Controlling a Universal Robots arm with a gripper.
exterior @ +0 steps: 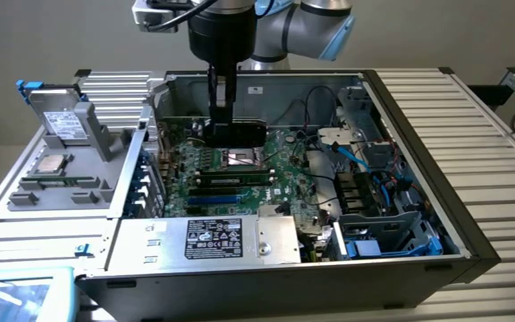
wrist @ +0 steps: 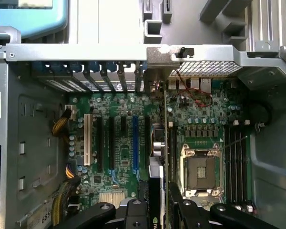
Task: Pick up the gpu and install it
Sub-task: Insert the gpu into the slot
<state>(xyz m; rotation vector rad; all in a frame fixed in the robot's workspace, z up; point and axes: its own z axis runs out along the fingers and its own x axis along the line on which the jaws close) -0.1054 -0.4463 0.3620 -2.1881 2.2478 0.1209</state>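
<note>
Black gpu (exterior: 249,132) hangs clamped in the pincer (exterior: 222,122) over the motherboard (exterior: 284,164).

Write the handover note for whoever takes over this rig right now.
Grip: the gripper is shut on the gpu.
Where: the gpu hangs low inside the open computer case, over the motherboard, beside the CPU socket.
Done: the gpu is picked up and inside the case.
Left: the install; the gpu does not look seated in a slot.
</note>
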